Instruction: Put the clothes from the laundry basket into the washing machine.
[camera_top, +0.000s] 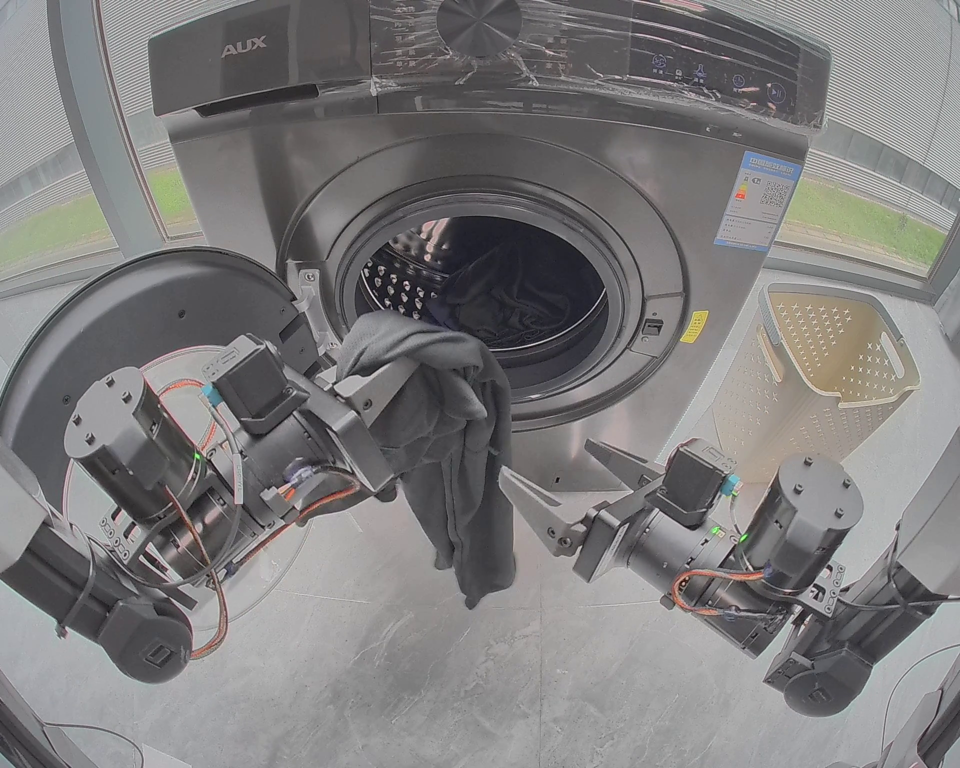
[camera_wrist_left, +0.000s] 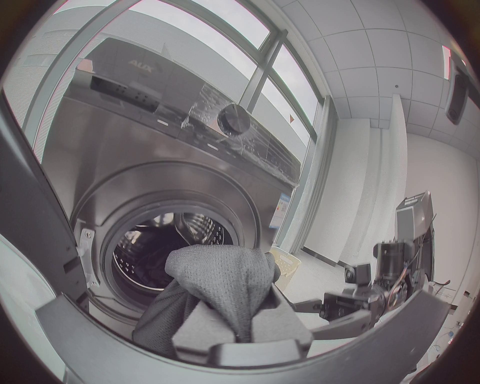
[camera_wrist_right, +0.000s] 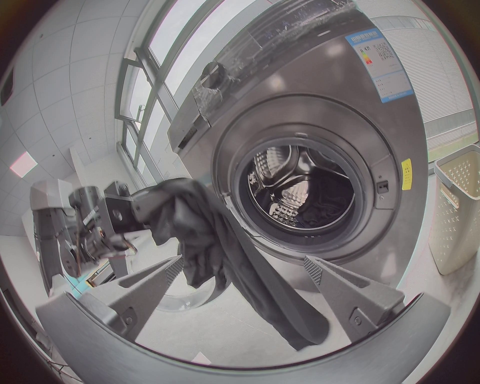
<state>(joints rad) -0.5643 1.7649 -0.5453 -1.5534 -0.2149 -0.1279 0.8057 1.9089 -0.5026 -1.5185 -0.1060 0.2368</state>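
A silver front-loading washing machine (camera_top: 600, 150) stands ahead with its round door (camera_top: 130, 320) swung open to the left. Dark clothes (camera_top: 510, 290) lie inside the drum. My left gripper (camera_top: 400, 375) is shut on a dark grey garment (camera_top: 455, 450) just in front of the drum's lower left rim; the cloth hangs down toward the floor. From the left wrist, the garment (camera_wrist_left: 225, 285) drapes over the fingers before the drum opening (camera_wrist_left: 160, 250). My right gripper (camera_top: 560, 490) is open and empty, low and right of the hanging garment (camera_wrist_right: 220, 250). The laundry basket (camera_top: 830, 370) stands to the machine's right.
The cream perforated basket (camera_wrist_right: 457, 210) sits on the tiled floor beside the machine. Large windows (camera_top: 870, 200) run behind. Bare grey floor (camera_top: 400, 660) lies in front of the machine between my arms.
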